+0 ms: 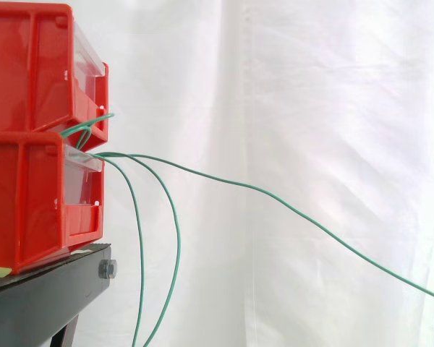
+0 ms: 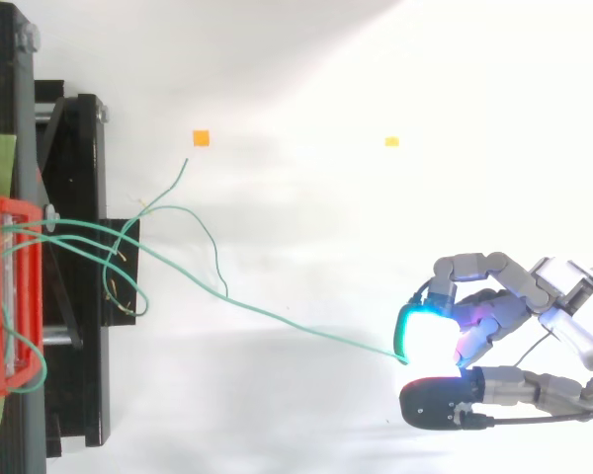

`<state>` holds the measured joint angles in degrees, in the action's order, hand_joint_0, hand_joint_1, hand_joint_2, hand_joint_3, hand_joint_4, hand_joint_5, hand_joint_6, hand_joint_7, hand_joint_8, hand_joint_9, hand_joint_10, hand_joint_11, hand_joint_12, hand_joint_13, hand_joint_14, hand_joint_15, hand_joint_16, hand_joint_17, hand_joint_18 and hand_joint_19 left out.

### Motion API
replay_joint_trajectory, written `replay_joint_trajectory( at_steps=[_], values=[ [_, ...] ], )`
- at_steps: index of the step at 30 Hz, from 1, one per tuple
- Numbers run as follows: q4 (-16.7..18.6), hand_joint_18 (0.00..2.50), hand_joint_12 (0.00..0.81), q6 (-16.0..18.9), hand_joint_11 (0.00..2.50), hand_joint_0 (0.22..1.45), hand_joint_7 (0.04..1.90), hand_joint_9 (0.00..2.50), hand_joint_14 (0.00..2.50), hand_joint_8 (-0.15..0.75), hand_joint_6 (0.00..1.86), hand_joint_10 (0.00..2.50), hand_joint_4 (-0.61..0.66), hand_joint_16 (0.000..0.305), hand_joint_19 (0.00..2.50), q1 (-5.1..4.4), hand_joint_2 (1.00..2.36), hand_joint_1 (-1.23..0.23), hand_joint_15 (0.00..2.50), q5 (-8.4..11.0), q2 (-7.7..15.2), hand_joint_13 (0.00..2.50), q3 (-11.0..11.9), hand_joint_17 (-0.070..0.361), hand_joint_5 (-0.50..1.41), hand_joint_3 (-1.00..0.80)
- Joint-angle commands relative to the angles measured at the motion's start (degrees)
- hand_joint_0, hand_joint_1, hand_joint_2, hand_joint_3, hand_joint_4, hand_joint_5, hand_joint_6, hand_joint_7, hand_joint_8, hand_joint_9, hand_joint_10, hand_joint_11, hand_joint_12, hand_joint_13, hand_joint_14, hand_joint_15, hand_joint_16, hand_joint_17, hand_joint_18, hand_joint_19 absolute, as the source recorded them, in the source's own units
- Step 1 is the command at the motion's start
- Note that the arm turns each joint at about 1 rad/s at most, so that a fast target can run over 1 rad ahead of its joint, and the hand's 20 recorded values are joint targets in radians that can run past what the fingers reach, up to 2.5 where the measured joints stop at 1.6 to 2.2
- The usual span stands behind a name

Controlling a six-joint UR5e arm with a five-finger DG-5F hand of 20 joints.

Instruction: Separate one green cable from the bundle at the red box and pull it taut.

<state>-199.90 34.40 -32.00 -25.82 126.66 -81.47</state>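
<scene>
Two red bins (image 1: 36, 144) are stacked on a black stand (image 1: 43, 300). A bundle of green cables (image 1: 87, 134) comes out between them. One green cable (image 1: 289, 207) runs away from the bundle in a shallow sagging curve, down to the side view's right edge. From above, that cable (image 2: 277, 318) crosses the white floor to my hand (image 2: 494, 316) at the right. The curled fingers and thumb pinch the cable's end at the glowing cyan fingertip (image 2: 407, 326). Two other green cables (image 1: 175, 238) hang down loosely beside the stand.
Loose cable loops (image 2: 119, 276) lie over the black stand (image 2: 79, 197) in the top view. Two small orange markers (image 2: 201, 138) (image 2: 391, 141) sit on the white floor. A white curtain (image 1: 333, 108) hangs behind.
</scene>
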Motion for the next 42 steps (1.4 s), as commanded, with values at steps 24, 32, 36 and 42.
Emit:
replay_joint_trajectory(
  at_steps=[24, 32, 36, 42],
  values=[
    [0.0, 0.63, 0.273, -0.3, 0.28, 0.67, 1.24, 1.37, 0.02, 0.254, 0.95, 0.01, 0.08, 0.033, 0.64, -0.08, 1.00, -0.75, 0.57, 0.07, 0.0, 0.91, 0.2, 0.074, -0.07, -0.44],
    [0.0, 0.63, 0.278, -0.3, 0.40, 0.66, 1.22, 1.36, 0.02, 0.298, 0.95, 0.01, 0.07, 0.034, 0.62, -0.08, 1.00, -0.75, 0.55, 0.07, 0.0, 0.90, 0.2, 0.076, -0.07, -0.43],
    [0.0, 0.63, 0.278, -0.3, 0.42, 0.66, 1.22, 1.36, 0.02, 0.296, 0.95, 0.01, 0.07, 0.034, 0.63, -0.08, 1.00, -0.75, 0.56, 0.07, 0.0, 0.90, 0.2, 0.077, -0.07, -0.44],
    [0.1, 0.63, 0.283, -0.6, 0.55, 0.67, 1.22, 1.40, 0.02, 0.281, 0.95, 0.02, 0.07, 0.035, 0.64, -0.08, 1.00, -0.75, 0.59, 0.07, 0.1, 0.91, 0.2, 0.078, -0.07, -0.44]
  ],
)
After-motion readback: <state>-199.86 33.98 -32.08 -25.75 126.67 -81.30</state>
